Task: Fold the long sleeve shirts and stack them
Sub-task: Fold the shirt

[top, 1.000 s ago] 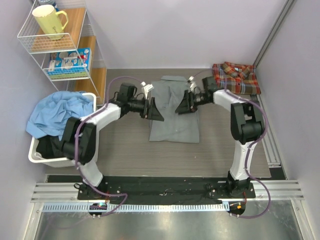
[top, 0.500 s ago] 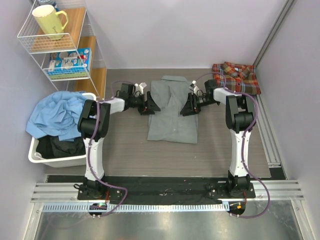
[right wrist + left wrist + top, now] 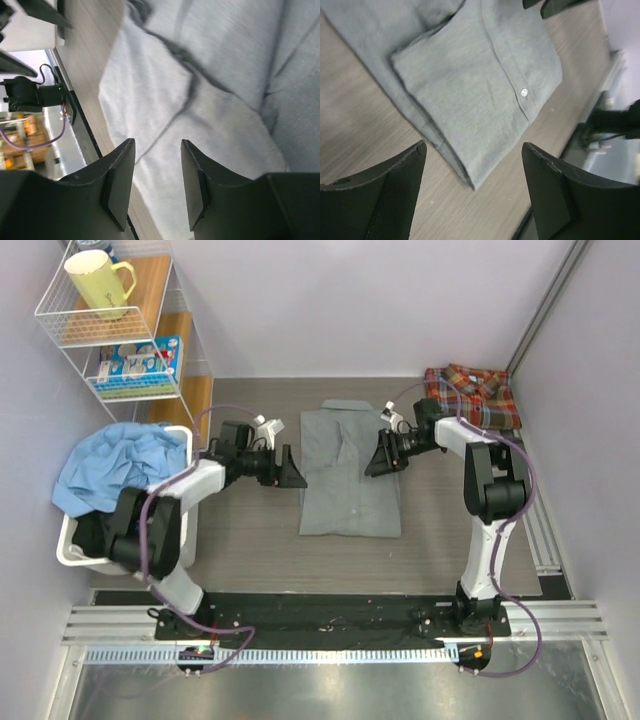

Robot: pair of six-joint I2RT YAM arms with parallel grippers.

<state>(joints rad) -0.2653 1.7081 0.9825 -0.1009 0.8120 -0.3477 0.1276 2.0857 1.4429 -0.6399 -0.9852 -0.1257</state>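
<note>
The grey shirt (image 3: 348, 470) lies folded into a long rectangle in the middle of the table, collar at the far end. It also shows in the left wrist view (image 3: 470, 85) and the right wrist view (image 3: 210, 90). The plaid shirt (image 3: 472, 394) lies folded at the far right corner. My left gripper (image 3: 292, 474) is open and empty just off the grey shirt's left edge, over bare table (image 3: 472, 155). My right gripper (image 3: 378, 460) is open and empty over the shirt's right edge (image 3: 157, 150).
A white bin (image 3: 75, 540) with blue cloth (image 3: 115, 465) and dark clothes stands at the left. A wire shelf (image 3: 130, 330) with a yellow mug (image 3: 98, 282) stands at the far left. Pale lavender walls close the back and right.
Both grippers have let go of the grey shirt and drawn outward from it. The shirt now lies flatter and squarer, with its near edge further towards the arms.
</note>
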